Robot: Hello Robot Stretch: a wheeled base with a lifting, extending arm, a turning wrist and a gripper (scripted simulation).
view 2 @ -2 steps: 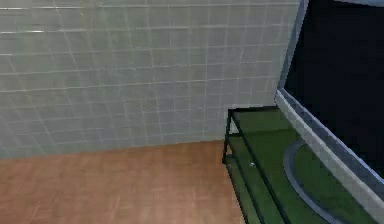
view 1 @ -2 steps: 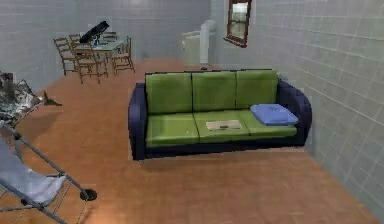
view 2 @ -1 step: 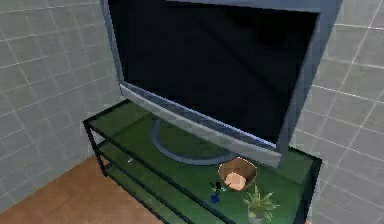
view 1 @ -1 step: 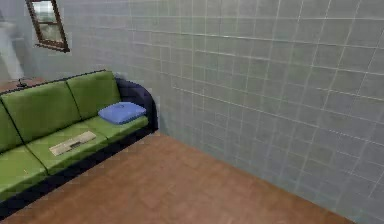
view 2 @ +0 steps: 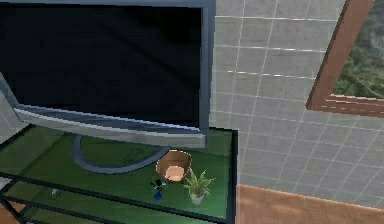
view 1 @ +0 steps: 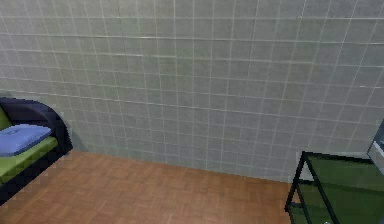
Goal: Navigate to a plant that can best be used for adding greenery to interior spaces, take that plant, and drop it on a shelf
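Observation:
A small green plant in a pale pot [view 2: 198, 186] stands on the green glass top of a dark-framed stand [view 2: 120, 178], near its front right corner in the arm side view. Just left of the plant sits a brown bowl [view 2: 174, 166], and a small dark blue thing [view 2: 158, 186] lies by it. A corner of what looks like the same green glass stand [view 1: 340, 185] shows at the forward view's lower right.
A large dark television [view 2: 105, 65] on a grey base [view 2: 115, 157] fills most of the stand behind the plant. A wood-framed window [view 2: 355, 60] is at the arm side view's right. A dark sofa with green seat and blue cushion [view 1: 25, 140] sits at the forward view's left, before a tiled wall [view 1: 200, 80].

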